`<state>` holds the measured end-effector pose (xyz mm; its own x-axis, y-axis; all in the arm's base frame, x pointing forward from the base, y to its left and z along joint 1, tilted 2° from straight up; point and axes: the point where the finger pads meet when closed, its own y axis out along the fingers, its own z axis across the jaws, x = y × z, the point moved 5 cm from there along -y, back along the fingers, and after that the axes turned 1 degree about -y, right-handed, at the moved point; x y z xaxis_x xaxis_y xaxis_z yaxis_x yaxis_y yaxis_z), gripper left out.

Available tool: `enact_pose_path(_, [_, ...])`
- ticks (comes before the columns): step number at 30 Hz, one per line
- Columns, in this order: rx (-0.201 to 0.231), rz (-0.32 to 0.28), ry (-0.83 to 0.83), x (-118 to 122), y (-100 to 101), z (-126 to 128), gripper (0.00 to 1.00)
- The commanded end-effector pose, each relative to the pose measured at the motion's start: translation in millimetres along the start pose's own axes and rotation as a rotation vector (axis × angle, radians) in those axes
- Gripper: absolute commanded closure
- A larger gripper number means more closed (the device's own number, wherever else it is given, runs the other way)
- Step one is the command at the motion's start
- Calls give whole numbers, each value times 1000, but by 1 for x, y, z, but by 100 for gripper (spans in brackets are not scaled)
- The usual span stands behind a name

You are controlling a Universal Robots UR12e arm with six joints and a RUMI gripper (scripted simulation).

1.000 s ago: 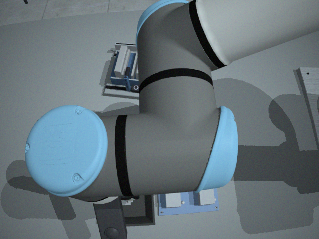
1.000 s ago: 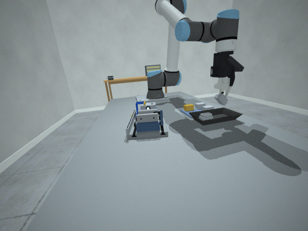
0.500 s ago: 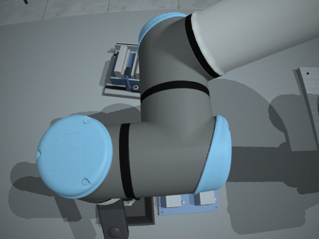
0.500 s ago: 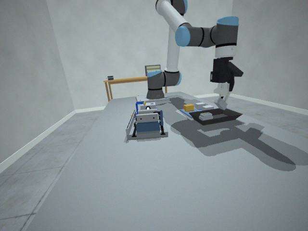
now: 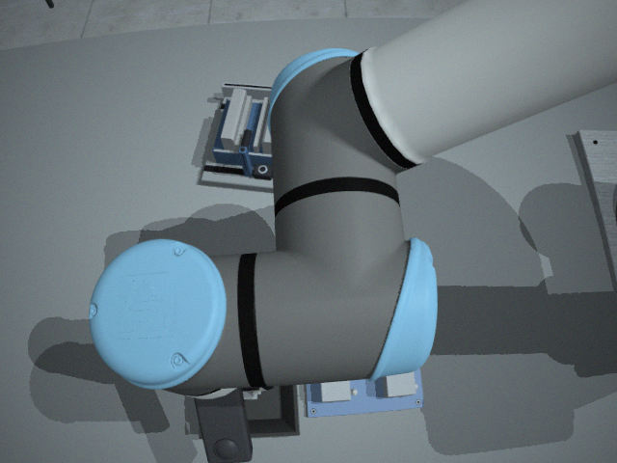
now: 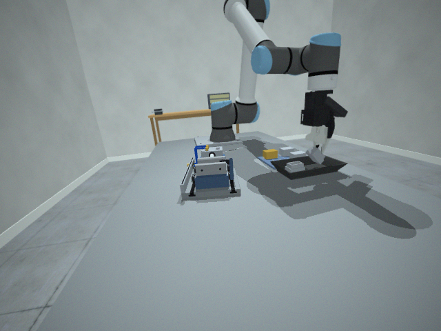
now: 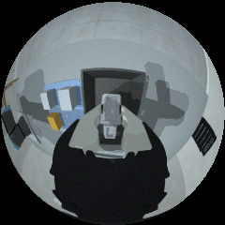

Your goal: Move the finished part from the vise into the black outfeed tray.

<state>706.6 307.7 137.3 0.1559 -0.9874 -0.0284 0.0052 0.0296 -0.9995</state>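
Gripper (image 6: 318,148) clamped on the grey part (image 6: 315,155), hanging tilted just over the black tray (image 6: 336,165), at its far end. Seen from the wrist: part (image 7: 112,112) pinched between the pale fingers, pocket face towards the lens, tray (image 7: 89,82) open beyond it. Touching the tray floor or still clear of it: cannot tell. Second grey part (image 6: 294,165) already lying in the tray, nearer its front end, apart from the held one. Just behind the tray, a blue plate (image 6: 264,161) carrying a yellow block (image 6: 269,154) and two pale blocks (image 6: 285,149). From above, most hidden by the elbow (image 5: 324,258); only the tray's corner (image 5: 288,413), the plate (image 5: 363,406) with its two pale blocks, and the vise (image 5: 244,134) peeking out. Vise (image 6: 211,172) standing well apart to the left of the tray on its own base, jaws facing forward. Wooden table (image 6: 178,115) against the back wall, behind the arm's base (image 6: 222,135). Long shadow of the arm cast across the grey bench in front of the tray.
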Motion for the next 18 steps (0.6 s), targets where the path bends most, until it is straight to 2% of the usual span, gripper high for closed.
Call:
enact_pose_path(1, [2, 0, 0, 0, 5, 1, 100])
enact_pose_path(18, [2, 0, 0, 0, 21, 1, 100])
